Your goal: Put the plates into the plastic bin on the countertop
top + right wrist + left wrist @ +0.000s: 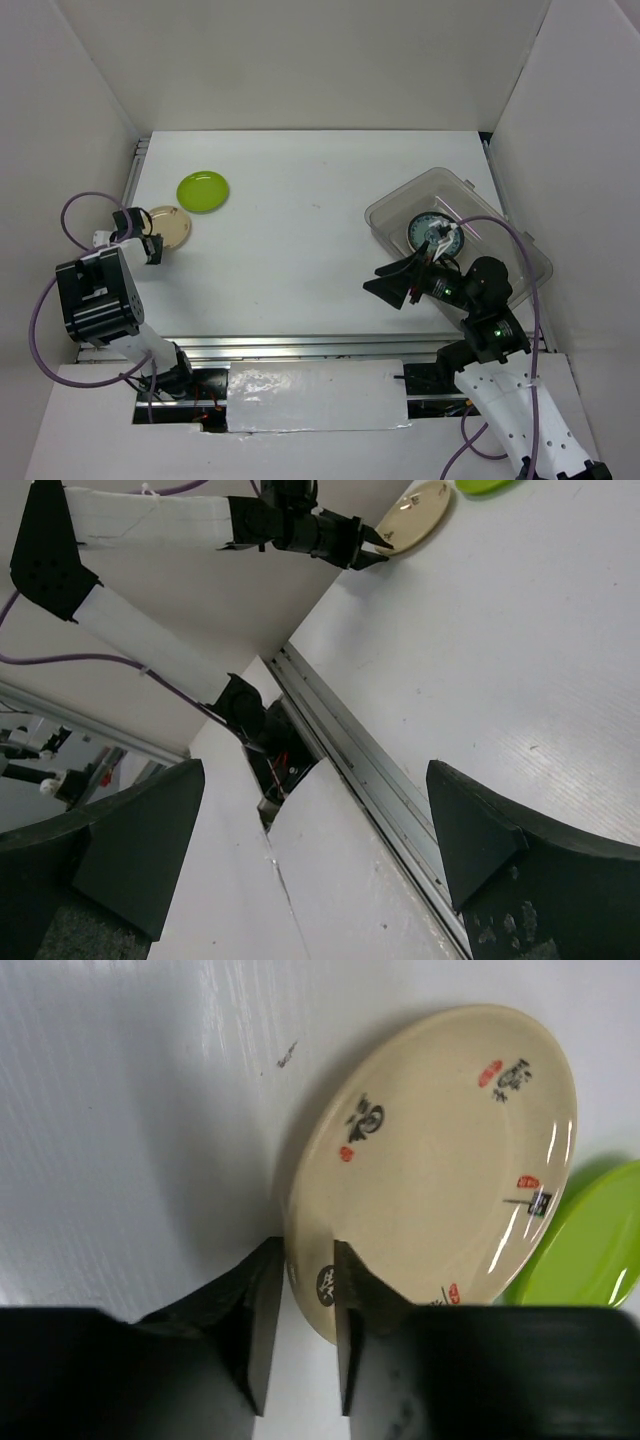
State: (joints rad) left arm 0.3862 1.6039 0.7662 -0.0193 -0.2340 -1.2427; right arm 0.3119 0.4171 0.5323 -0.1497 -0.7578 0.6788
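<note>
Nearest, the right gripper (390, 283) hangs spread wide and empty, just beside the plastic bin (470, 195). The left gripper (307, 1270) has its jaws narrow around the rim of the cream plate (440, 1160), apparently pinching it (the plate lies on the countertop (300, 230)). Just beyond it lies one lime green plate (203, 190). So two plates are left outside. The single bin shows one blue-grey patterned plate (432, 232) on top, and any plates beneath it cannot be counted.

white wall panels (300, 60), glossy white front sheet (315, 395)
</note>
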